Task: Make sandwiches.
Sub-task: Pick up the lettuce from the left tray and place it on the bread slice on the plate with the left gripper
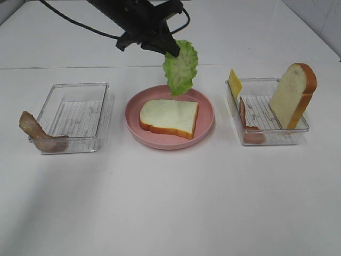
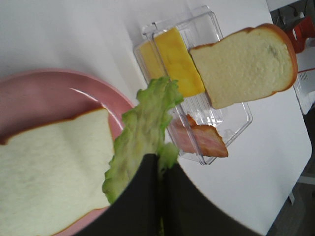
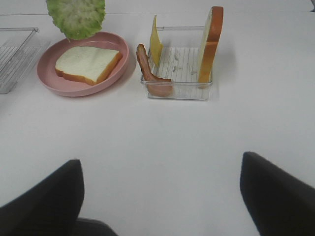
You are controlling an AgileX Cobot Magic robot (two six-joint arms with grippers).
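The left gripper (image 1: 173, 52) hangs over the far side of the pink plate (image 1: 165, 142). Its jaws are pressed together on the top edge of the lettuce leaf (image 1: 181, 66). The ruffled green leaf dangles in the air, with its lower tip above the plate's far rim and clear of what lies below. In the left wrist view the dark fingers (image 2: 142, 196) pinch the leaf's edge (image 2: 142, 132).

The flat bread slice (image 1: 169, 117) lies in the middle of the plate, white face up, with an orange-brown crust around it.

Left of the plate stands the left clear tray (image 1: 80, 117). The left bacon strip (image 1: 37, 132) is draped over its near left corner, one end inside and the other outside the wall.

Right of the plate is the right clear tray (image 1: 261, 114). The yellow cheese slice (image 1: 234, 84) stands on edge at its far left corner. The right bacon strip (image 1: 248, 121) leans along the left wall and curls down into the near left corner. The upright bread slice (image 1: 293, 96) stands on edge against the right wall.

The right gripper (image 3: 160, 162) shows only in its own wrist view. Its fingers are spread wide over the bare white table (image 1: 170, 202) on the near side, and it holds nothing.
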